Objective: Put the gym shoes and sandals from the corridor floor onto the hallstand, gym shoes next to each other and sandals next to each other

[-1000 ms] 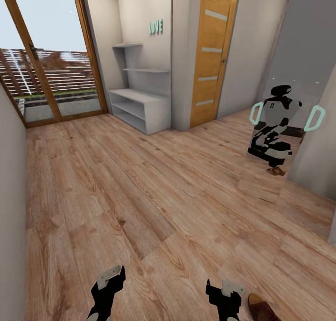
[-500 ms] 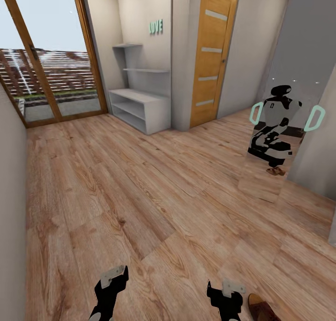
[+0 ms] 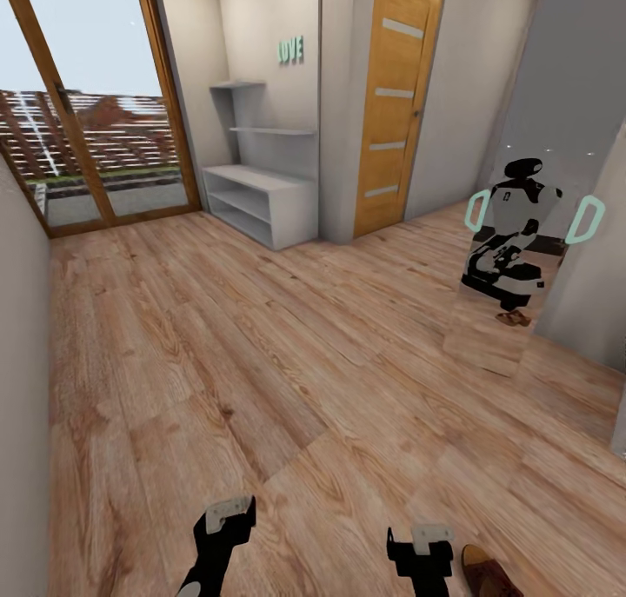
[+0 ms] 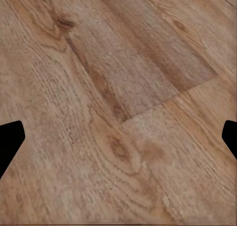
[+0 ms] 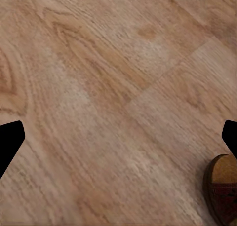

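Observation:
One dark brown sandal [image 3: 487,573] with a tan footbed lies on the corridor floor [image 3: 287,362] at the near right, just right of my right gripper [image 3: 423,549]. It also lies off to one side of my right gripper [image 5: 118,137] as the sandal [image 5: 223,190], outside the wide-apart fingertips. My left gripper [image 3: 228,520] hangs low over bare planks, and in its own wrist view my left gripper [image 4: 118,137] is open with nothing between the fingertips. The pale-grey hallstand [image 3: 261,199] stands far ahead against the back wall. The gym shoes are out of view.
A glass sliding door [image 3: 87,136] fills the far left and a wooden door [image 3: 396,102] stands right of the hallstand. A tall mirror [image 3: 509,232] on the right reflects the robot. A plain wall [image 3: 22,388] runs close on my left.
My left gripper has shifted to the right in the head view. The right gripper has dropped slightly. The sandal and the camera have stayed put.

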